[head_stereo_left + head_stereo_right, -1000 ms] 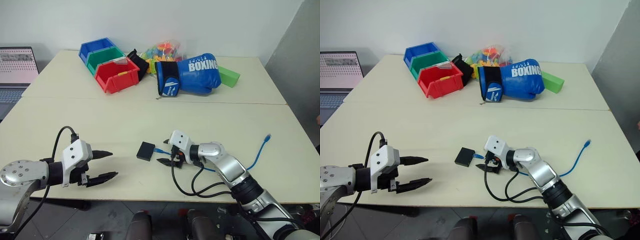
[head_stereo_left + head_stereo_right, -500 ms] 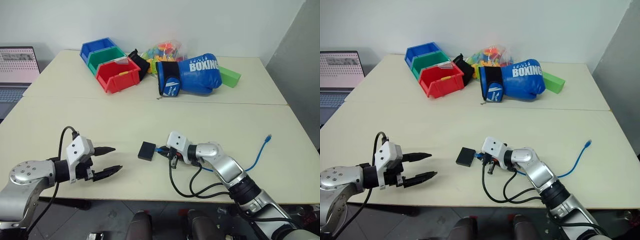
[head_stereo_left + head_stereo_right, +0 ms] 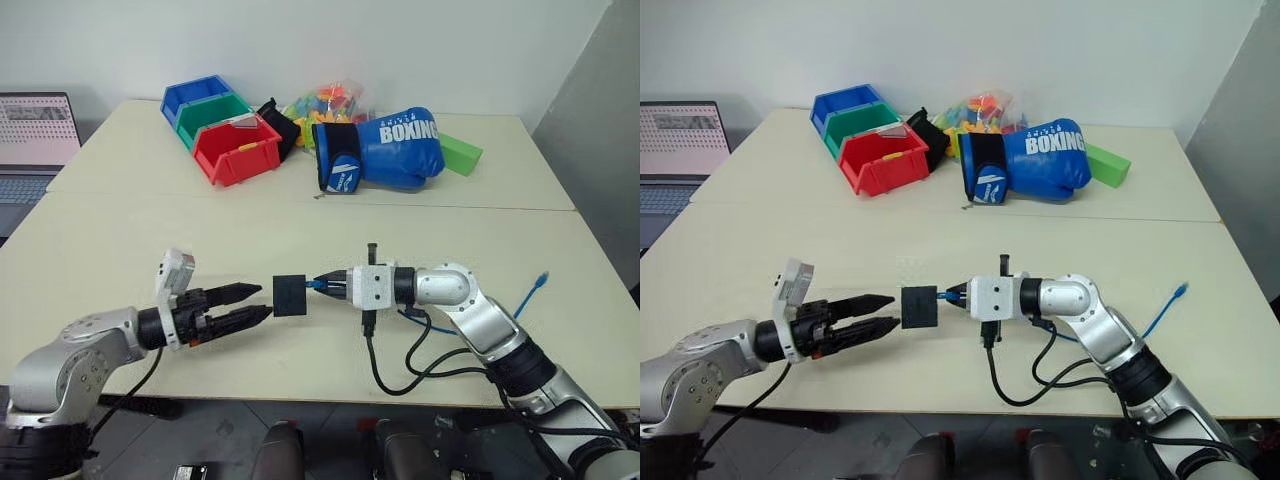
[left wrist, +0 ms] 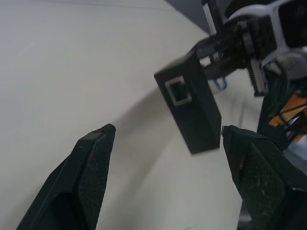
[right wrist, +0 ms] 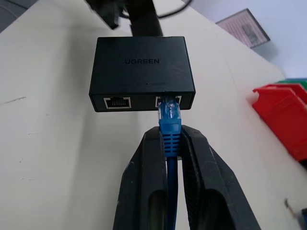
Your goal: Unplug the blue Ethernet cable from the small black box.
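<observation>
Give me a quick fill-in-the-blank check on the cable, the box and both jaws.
1. The right gripper has its jaws ____ on the blue Ethernet cable.
2. The cable's plug is still ____ the small black box.
3. The left gripper has its jaws ____, short of the box.

Missing words: shut; in; open

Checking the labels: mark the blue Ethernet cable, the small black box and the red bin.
blue Ethernet cable (image 5: 169, 130), right wrist view, plug boot.
small black box (image 5: 142, 62), right wrist view, top face.
red bin (image 3: 240, 158), left eye view, front wall.
</observation>
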Controlling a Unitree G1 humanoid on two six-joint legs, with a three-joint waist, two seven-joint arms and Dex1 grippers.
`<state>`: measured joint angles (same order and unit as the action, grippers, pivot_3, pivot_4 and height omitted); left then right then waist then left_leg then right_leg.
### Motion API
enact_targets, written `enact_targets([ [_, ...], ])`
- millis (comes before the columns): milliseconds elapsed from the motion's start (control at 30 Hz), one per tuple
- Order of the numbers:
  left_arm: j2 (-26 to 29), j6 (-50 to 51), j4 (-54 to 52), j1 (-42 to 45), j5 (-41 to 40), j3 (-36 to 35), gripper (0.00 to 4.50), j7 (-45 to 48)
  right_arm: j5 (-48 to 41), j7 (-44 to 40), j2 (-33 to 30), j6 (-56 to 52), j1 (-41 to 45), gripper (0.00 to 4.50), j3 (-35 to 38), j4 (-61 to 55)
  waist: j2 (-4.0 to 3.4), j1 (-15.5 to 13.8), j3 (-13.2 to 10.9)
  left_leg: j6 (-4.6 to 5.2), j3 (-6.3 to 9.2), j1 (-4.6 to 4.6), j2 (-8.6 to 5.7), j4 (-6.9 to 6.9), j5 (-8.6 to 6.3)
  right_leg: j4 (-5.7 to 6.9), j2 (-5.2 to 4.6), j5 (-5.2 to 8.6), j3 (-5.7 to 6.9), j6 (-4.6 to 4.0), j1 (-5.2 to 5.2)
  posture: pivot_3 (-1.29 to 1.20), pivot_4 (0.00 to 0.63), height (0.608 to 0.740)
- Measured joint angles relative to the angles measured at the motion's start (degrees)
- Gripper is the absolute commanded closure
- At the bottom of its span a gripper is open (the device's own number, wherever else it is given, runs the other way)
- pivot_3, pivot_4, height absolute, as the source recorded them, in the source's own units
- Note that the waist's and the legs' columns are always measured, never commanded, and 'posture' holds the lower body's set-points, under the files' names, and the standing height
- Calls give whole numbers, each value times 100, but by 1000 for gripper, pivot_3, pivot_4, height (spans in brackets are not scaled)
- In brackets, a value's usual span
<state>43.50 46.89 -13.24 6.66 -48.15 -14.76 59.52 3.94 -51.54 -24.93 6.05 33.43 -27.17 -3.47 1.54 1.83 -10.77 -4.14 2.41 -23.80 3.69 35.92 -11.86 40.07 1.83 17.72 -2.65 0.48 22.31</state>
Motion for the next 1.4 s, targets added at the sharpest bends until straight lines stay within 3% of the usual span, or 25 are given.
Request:
enact_targets([
  [533, -256, 803, -209, 121, -817, 84, 713, -445, 222, -191, -109, 344, 260, 4366, 13, -93, 0, -3, 0, -1, 4, 2, -1, 3, 1, 4, -2, -4, 1, -9, -1, 0, 150, 740],
  [733, -376, 888, -203, 132, -1004, 83, 2133, -563, 222, -191, -104, 371, 324, 4366, 33, -108, -1, -5, 0, -1, 5, 2, -2, 3, 1, 4, -2, -5, 1, -9, -1, 0, 150, 740],
  [1000, -459, 930, -178, 269, -1104, 83, 3668, -720, 242, -168, -92, 449, 329, 4366, 78, -145, -1, -5, 0, -1, 6, 2, -2, 3, 1, 4, -2, -5, 2, -10, -1, 0, 150, 740],
  [1200, -465, 1028, -176, 301, -1135, 96, 3707, -772, 552, -128, -138, 686, 330, 4368, 79, -191, -1, -4, 0, -1, 5, 2, -2, 3, 1, 4, -2, -4, 1, -9, -1, 0, 150, 740],
  [1267, -463, 1038, -176, 301, -1134, 98, 3707, -763, 618, -123, -146, 737, 330, 3653, 80, -208, -1, -5, 0, -1, 5, 2, -2, 3, 1, 4, -2, -5, 1, -9, -1, 0, 150, 740],
  [1400, -421, 1034, -176, 365, -1114, 184, 3707, -692, 573, -239, -158, 627, 329, 2786, 79, -476, -1, -6, 0, -1, 5, 2, -2, 2, 1, 3, -2, -4, 1, -9, -2, 0, 150, 740],
])
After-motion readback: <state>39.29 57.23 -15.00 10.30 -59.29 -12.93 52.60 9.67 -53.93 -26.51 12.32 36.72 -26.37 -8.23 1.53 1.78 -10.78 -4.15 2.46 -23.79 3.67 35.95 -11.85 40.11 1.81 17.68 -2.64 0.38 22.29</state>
